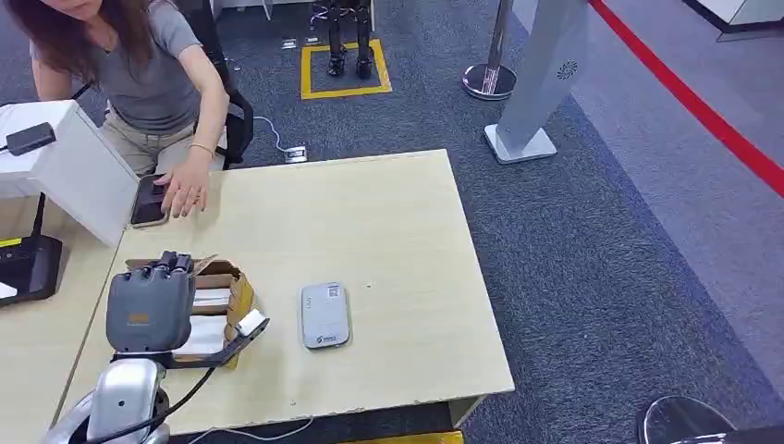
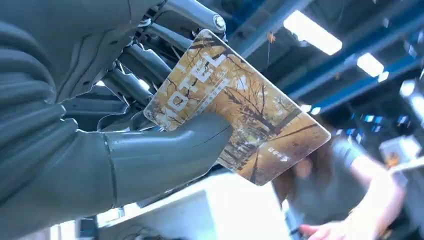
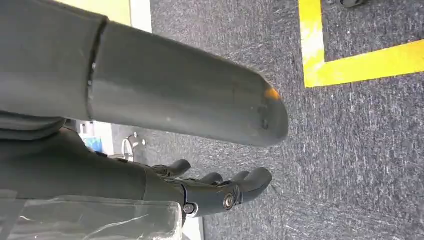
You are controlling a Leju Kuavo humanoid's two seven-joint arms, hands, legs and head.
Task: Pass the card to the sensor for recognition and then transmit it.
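Left robot hand (image 2: pixel 150 150) pinches glossy rectangular card (image 2: pixel 240 112); right robot hand (image 3: pixel 220 192) empty, fingers apart.

Right hand (image 3: pixel 220 192), seemingly empty, above carpet (image 3: pixel 350 150)

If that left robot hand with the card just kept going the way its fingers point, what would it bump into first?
Probably the cardboard box right beyond the left robot hand, which holds the card. Farther on lies the person's hand on the table. The height is unclear, so it might pass above the box.

Glossy printed plastic card (image 2: pixel 240 107), matt grey left hand (image 2: pixel 125 150), pale smooth wood-look table (image 1: pixel 370 222), rough carpet (image 1: pixel 601 231)
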